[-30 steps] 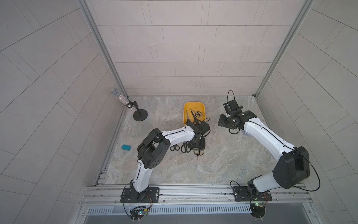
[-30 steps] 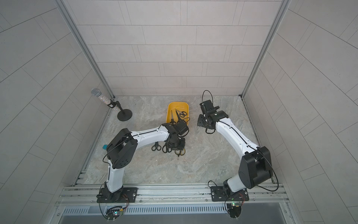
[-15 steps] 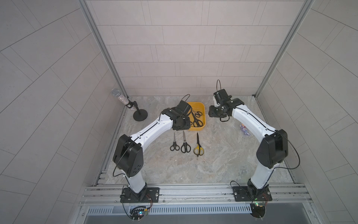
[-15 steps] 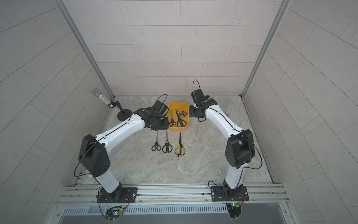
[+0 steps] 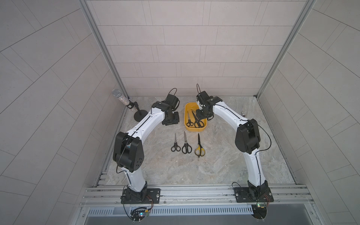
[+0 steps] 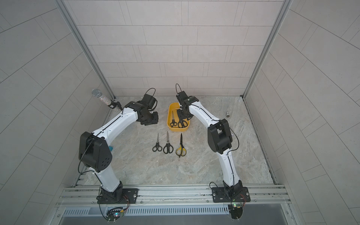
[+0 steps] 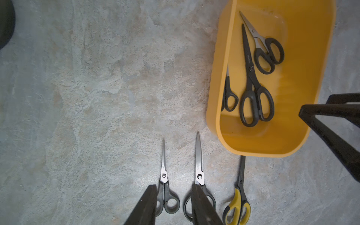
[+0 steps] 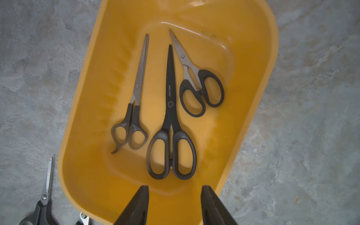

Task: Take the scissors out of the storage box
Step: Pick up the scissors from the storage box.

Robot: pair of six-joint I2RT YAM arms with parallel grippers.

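scissors (image 7: 251, 78) lie in two groups: three pairs in the box (image 8: 87, 97) and three out on the table (image 5: 175, 171).

the box (image 5: 194, 129) (image 6: 178, 128) stands at the far middle of the table in both top views. on its floor, handles toward the robot, lie a thin pair (image 8: 136, 93) with a finger hook, a long pair (image 8: 170, 116) with dark blades in the middle, and a short pair (image 8: 194, 81) with steel blades close against the long pair's blade.

just in front of the box, three more lie in a row, side by side and apart, blades pointing at the box: a small pair (image 5: 176, 143), a middle pair (image 5: 186, 145) and a yellow pair (image 5: 199, 148), whose tip comes right up to the box's near wall.

the left gripper (image 7: 174, 187) hangs above the table to the left of the box, jaws apart with nothing between them. the right gripper (image 8: 175, 187) hangs over the near end of the box, above the long pair's handles, jaws apart and empty.

a microphone (image 5: 120, 97) on a stand sits at the far left corner.
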